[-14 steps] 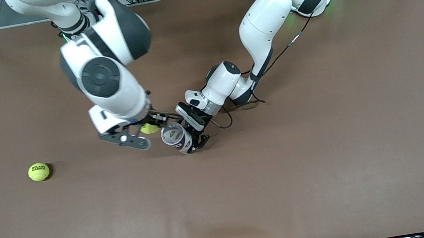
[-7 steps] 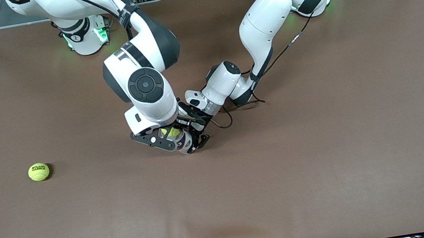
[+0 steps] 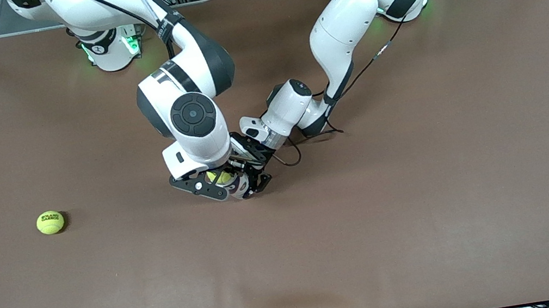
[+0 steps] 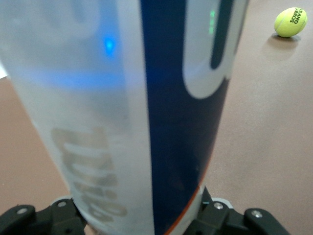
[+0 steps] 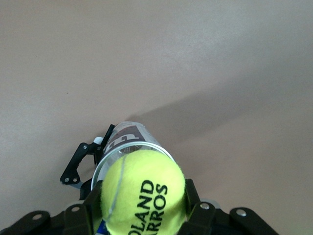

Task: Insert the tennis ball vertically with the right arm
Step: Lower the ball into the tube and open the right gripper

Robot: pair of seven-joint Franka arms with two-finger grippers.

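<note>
My right gripper (image 3: 219, 177) is shut on a yellow tennis ball (image 3: 221, 177) and holds it right over the open mouth of a clear tennis-ball can (image 3: 240, 182). In the right wrist view the ball (image 5: 143, 197) sits between the fingers, with the can's rim (image 5: 128, 143) just under it. My left gripper (image 3: 253, 175) is shut on the can and holds it upright on the table. In the left wrist view the can's white and blue label (image 4: 137, 112) fills the picture.
A second yellow tennis ball (image 3: 50, 222) lies on the brown table mat (image 3: 422, 180) toward the right arm's end; it also shows in the left wrist view (image 4: 290, 22). A ripple in the mat sits at the edge nearest the front camera.
My right arm has swung toward the can with the ball, from beside it to directly over its mouth, then dropped slightly. The left arm and can have not moved.
</note>
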